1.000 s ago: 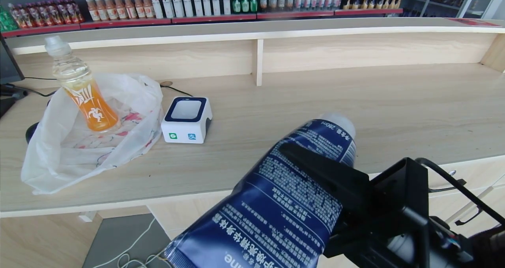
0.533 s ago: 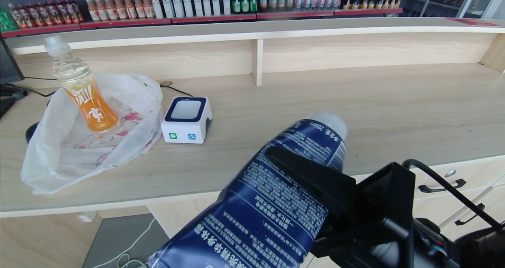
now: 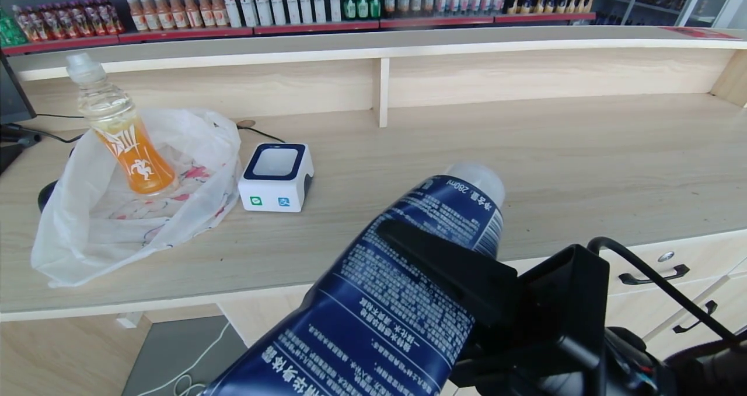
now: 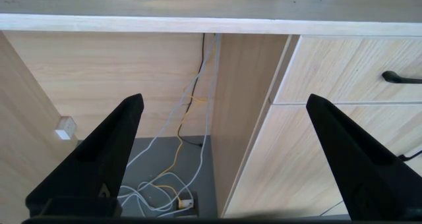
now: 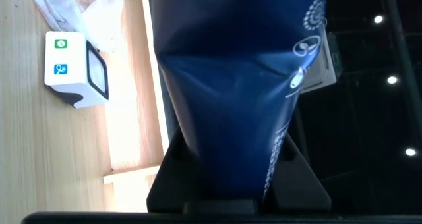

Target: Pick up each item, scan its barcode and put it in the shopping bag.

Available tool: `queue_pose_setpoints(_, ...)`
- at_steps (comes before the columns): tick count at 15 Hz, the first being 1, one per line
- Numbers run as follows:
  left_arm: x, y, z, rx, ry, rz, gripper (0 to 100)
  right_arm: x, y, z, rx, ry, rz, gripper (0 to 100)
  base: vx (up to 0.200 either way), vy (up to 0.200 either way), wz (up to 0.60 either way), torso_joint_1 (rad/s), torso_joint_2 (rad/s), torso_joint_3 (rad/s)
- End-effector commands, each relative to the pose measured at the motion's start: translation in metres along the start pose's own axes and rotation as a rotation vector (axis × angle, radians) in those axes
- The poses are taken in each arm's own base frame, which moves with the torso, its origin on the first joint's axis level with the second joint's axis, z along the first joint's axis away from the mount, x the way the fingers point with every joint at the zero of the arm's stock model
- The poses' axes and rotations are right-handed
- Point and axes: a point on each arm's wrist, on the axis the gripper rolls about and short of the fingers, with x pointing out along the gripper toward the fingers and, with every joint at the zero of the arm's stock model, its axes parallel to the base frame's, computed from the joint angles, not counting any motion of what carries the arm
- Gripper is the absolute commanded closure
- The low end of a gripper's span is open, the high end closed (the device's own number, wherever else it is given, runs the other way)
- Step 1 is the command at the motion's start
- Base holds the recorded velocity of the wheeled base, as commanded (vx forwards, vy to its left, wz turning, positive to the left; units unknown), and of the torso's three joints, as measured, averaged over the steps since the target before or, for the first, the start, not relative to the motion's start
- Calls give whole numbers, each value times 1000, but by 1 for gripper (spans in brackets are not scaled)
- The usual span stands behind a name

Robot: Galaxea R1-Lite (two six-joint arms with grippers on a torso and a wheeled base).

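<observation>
Done: orange drink bottle (image 3: 125,139) stands in the shopping bag (image 3: 87,232), at the tabletop's (image 3: 525,151) left end.
In hand: right gripper (image 3: 408,250) pinches a dark blue tube (image 3: 379,314), held aloft over the front edge; scan and bagging judged outstanding.
Left gripper (image 4: 224,102): spread, empty, below the tabletop edge.
Clearance: bare tabletop between tube and scanner (image 3: 275,177); bag just beside scanner.

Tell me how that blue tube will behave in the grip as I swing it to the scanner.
The blue tube looks soft: its wall shows a crease near where the right tool pinches it, so it may buckle or slip. Much of its length sticks out past the tool, so it could droop or sway.
</observation>
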Motion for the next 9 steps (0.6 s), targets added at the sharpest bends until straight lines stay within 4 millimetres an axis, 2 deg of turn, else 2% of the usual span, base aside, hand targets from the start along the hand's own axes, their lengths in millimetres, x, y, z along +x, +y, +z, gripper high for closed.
queue_pose_setpoints(1, 0, 0, 0, 0, 0, 1, 0, 0, 1, 0, 2, -1, 1, 100, 0, 0, 0, 0, 0, 0)
queue_pose_setpoints(5, 0, 0, 0, 0, 0, 1, 0, 1, 7, 2, 92, -5, 23, 100, 0, 0, 0, 0, 0, 0)
queue_pose_setpoints(8, 0, 0, 0, 0, 0, 0, 0, 3, 14, 0, 276, 9, 46, 100, 0, 0, 0, 0, 0, 0)
queue_pose_setpoints(9, 0, 0, 0, 0, 0, 1, 0, 4, 23, -1, 428, 22, 73, 100, 0, 0, 0, 0, 0, 0)
